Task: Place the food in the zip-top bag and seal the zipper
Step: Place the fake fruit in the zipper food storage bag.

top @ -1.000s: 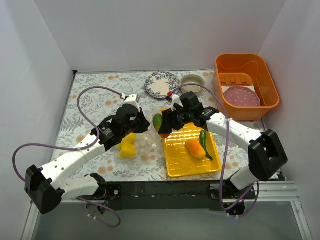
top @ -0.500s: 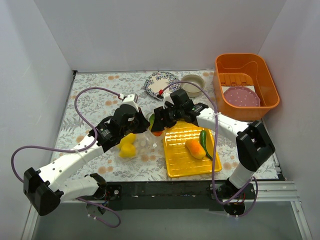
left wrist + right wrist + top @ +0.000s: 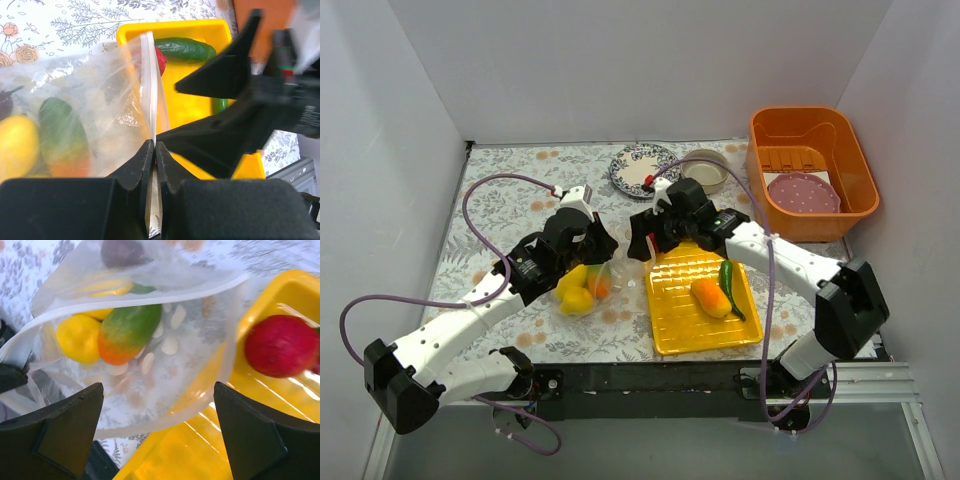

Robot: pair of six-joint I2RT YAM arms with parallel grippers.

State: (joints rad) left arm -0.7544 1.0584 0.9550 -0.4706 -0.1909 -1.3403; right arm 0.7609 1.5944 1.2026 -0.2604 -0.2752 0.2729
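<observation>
Clear zip-top bag (image 3: pixel 90 107) in left claw (image 3: pixel 154 146)

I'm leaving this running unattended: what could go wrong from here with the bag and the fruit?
1. The left gripper pinches the bag only at one spot on its zipper strip; the strip may slip free and the mouth sag shut.
2. The right gripper hangs open at the mouth; withdrawing, it could snag the plastic.
3. The red fruit lies by the tray rim and could get knocked off.

left arm (image 3: pixel 460 325) bent, left fingers (image 3: pixel 136 167) pinched together | right fingers (image 3: pixel 65 430) spread wide
</observation>
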